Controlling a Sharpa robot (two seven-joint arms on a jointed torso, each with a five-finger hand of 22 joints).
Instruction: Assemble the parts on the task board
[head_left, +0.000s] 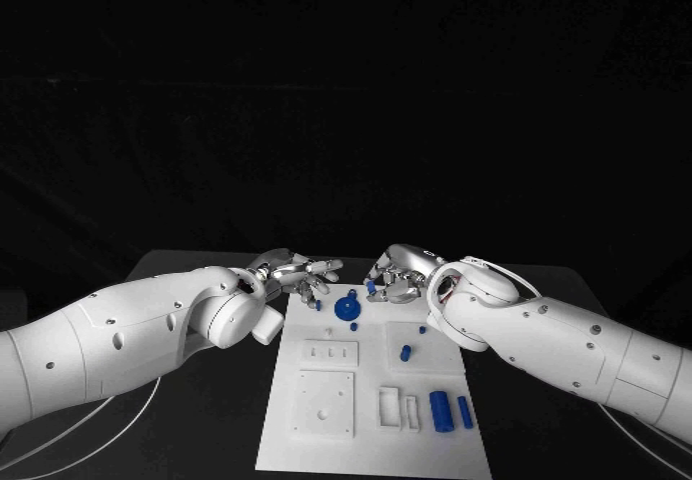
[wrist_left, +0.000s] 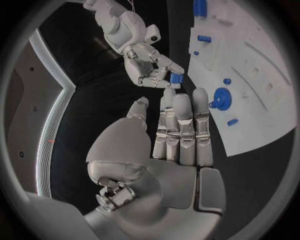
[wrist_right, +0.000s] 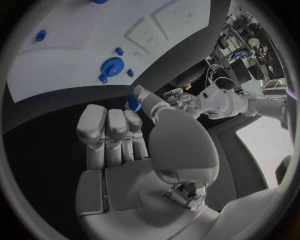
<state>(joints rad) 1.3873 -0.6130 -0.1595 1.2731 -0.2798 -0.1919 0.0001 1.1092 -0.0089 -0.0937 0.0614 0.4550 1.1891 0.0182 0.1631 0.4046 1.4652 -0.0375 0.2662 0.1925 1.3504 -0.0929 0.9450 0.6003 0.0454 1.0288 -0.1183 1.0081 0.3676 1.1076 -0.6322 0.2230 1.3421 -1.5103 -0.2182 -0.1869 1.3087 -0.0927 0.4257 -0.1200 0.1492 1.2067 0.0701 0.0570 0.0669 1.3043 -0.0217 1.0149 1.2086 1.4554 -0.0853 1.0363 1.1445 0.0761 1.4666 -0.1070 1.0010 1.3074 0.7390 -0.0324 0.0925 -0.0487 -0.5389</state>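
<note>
Assembly early: right hand (wrist_left: 150, 67) fingers pinch a small blue part (wrist_left: 175, 78); left hand (wrist_left: 178, 135) fingers spread, empty. Loose parts (head_left: 449, 411) lie on task board (head_left: 368, 440), well short of both.

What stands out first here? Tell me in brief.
The two silver hands meet over the far end of the white task board: the right hand pinches a small blue part, while the left hand is spread open beside it. Just nearer lies a round blue gear.
</note>
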